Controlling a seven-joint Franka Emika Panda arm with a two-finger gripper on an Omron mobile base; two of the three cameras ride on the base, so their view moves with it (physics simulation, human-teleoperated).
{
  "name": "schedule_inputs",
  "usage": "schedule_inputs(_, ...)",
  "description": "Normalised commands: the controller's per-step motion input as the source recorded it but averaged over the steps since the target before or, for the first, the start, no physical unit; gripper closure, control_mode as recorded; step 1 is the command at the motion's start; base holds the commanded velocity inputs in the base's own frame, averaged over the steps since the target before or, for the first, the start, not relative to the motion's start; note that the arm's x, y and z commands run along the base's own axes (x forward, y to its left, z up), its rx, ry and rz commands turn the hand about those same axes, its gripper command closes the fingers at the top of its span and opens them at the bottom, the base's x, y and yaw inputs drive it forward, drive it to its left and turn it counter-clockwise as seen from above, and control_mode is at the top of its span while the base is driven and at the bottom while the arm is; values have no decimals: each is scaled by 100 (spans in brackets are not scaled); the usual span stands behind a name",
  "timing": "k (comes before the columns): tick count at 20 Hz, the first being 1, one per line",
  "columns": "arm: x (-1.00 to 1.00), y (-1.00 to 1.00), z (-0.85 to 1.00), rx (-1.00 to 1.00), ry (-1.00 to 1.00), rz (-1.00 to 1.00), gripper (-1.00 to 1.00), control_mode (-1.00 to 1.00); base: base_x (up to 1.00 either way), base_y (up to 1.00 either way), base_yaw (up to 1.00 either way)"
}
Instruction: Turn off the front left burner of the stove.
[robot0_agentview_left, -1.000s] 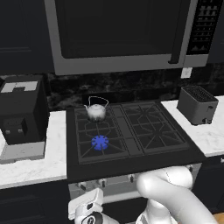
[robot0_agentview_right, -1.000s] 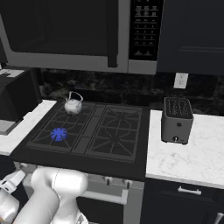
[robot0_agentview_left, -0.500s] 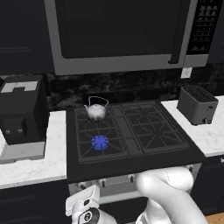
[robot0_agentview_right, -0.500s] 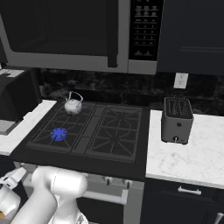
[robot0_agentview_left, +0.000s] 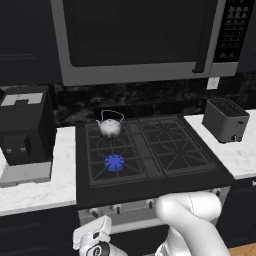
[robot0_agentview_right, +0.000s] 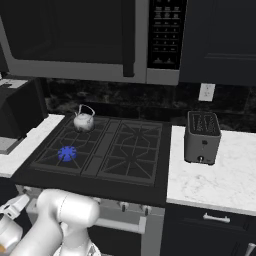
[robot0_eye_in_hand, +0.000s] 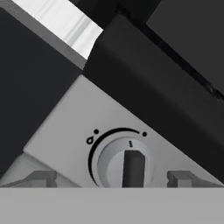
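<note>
Fingers (robot0_eye_in_hand: 43, 178) spread apart, flanking a round silver knob (robot0_eye_in_hand: 126, 164) with a dark bar handle on the stove (robot0_agentview_left: 150, 187)'s smooth panel. Above, the front left burner (robot0_agentview_left: 114, 162) shows blue flame; a shiny kettle (robot0_agentview_left: 110, 125) sits behind it, boxy toaster (robot0_agentview_left: 225, 120) right.

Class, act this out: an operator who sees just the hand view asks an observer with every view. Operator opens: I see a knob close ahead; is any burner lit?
Observer: Yes, the front left burner shows a blue flame.
Operator: Anything standing on the stove?
Observer: A kettle sits on the rear left grate.
Operator: Where is my gripper?
Observer: Low, before the stove's front panel, at its left end.
</note>
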Motion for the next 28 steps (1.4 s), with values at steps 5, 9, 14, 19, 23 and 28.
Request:
schedule_inputs(5, 17, 3, -2, 0, 0, 0, -100, -100, 0, 0, 0)
schedule_inputs(9, 2, 0, 0, 0, -1, 0, -100, -100, 0, 0, 0)
schedule_inputs(14, 0, -7, 11, 3, -2, 0, -100, -100, 0, 0, 0)
schedule_inputs(19, 0, -5, 9, 2, 0, 0, -100, -100, 0, 0, 0)
schedule_inputs(23, 0, -3, 16, 1, 0, 0, -100, -100, 0, 0, 0)
schedule_inputs(28, 0, 0, 1, 0, 0, 0, -100, -100, 0, 0, 0)
